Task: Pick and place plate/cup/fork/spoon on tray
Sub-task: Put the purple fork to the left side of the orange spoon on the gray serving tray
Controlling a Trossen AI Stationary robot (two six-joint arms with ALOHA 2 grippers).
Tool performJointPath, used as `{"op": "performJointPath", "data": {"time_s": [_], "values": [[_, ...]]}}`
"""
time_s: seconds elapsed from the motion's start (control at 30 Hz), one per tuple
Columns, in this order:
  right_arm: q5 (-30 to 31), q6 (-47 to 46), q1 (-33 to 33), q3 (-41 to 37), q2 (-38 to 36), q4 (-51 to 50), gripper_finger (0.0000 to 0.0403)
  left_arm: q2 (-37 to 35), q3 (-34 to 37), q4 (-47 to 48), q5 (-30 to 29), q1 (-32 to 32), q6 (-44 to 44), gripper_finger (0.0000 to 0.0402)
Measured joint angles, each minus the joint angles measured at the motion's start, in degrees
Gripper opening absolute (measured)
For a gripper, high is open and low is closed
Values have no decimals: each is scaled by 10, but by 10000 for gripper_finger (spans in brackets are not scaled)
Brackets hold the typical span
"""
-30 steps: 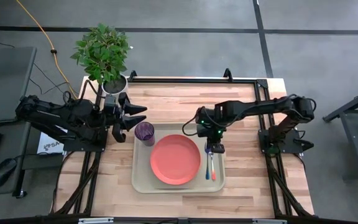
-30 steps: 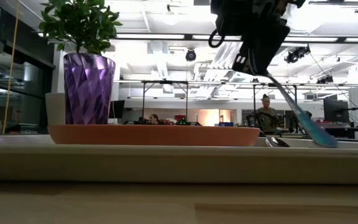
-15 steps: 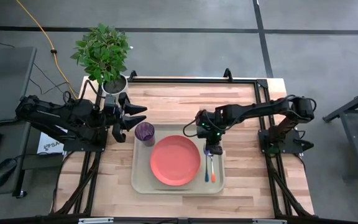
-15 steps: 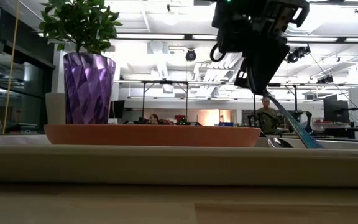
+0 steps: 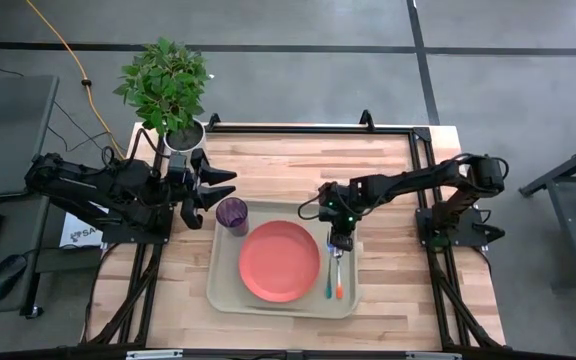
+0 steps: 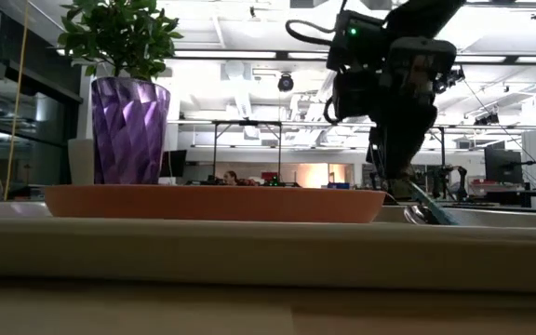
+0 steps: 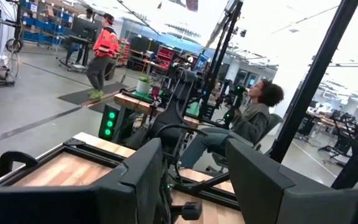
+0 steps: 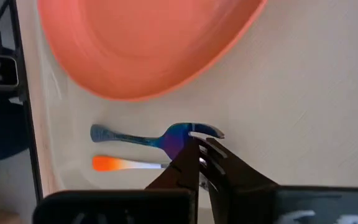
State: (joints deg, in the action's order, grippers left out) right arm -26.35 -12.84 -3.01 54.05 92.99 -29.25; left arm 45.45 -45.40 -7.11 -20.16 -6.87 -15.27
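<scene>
The beige tray lies at the table's middle. On it are the orange plate, the purple cup at its far left corner, and at its right side the orange-handled spoon beside the blue-handled fork. My right gripper stands low over the tray's right side, shut on the fork. My left gripper is open and empty, above the table just beyond the cup, near the plant pot. My right gripper pinches the fork at its head, by the tines, between its two fingers. The fingers come from above, pointing down, and lie across the fork. The blue handle reaches toward the table's near edge and lies low on the tray floor beside the spoon.
A green plant in a white pot stands at the table's far left corner. Bare wood shows right of the tray and beyond it. A black frame runs around the table. People show in the room behind.
My right gripper has gone down and a little toward the near edge with the fork. The fork's handle has dropped from a steep slant to nearly flat on the tray beside the spoon. The tray with the plate has shifted slightly toward the near edge.
</scene>
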Motion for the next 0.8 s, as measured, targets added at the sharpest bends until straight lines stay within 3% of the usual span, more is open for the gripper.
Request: {"op": "performJointPath", "data": {"time_s": [0.17,0.53,0.8], "values": [[-5,-28,0,-28,0,56,1,0,0,0,0,1,0,160],[14,-25,0,-33,0,75,1,0,0,0,0,1,0,160],[9,-32,-1,-32,41,97,2,5,0,0,0,1,-2,160]]}}
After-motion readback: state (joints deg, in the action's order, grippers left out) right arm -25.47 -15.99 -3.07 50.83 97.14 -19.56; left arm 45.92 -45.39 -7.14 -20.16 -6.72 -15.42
